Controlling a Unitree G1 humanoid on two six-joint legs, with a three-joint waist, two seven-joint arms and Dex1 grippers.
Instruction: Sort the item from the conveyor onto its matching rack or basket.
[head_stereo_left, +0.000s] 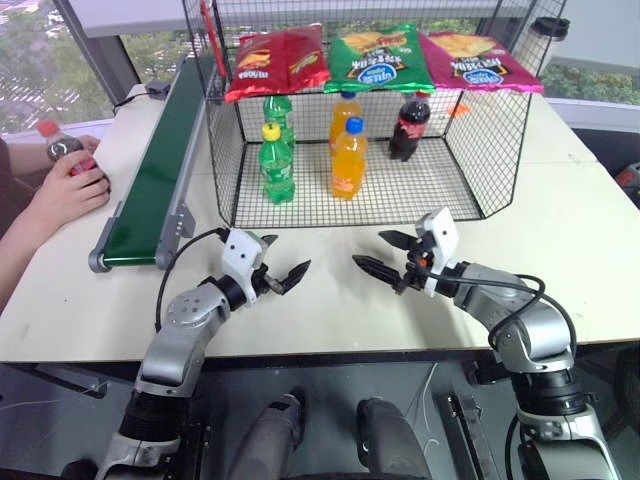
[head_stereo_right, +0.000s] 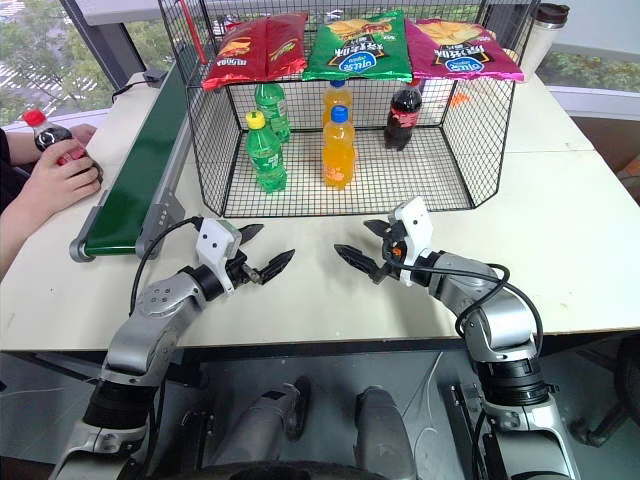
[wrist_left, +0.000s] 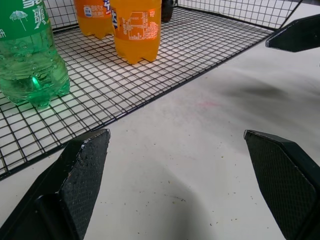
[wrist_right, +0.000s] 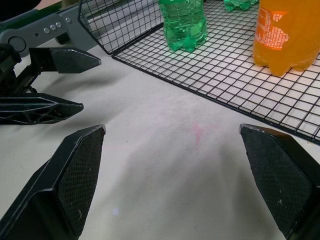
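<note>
Waiting with both my left gripper (head_stereo_left: 285, 272) and right gripper (head_stereo_left: 384, 254) spread wide and empty over the table (head_stereo_left: 330, 310), I am watching the cola bottle (head_stereo_left: 66, 150), held in a person's hand (head_stereo_left: 68, 190) beside the conveyor (head_stereo_left: 160, 170). Full, rigid, slick plastic; I am judging a mid-body grip safest before the wire cage (head_stereo_left: 480, 140).

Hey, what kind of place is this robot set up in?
Probably a lab mock-up of a shop sorting station: a small conveyor on a white table, a black wire cage stocked with soda bottles and snack bags, and big windows behind.
</note>
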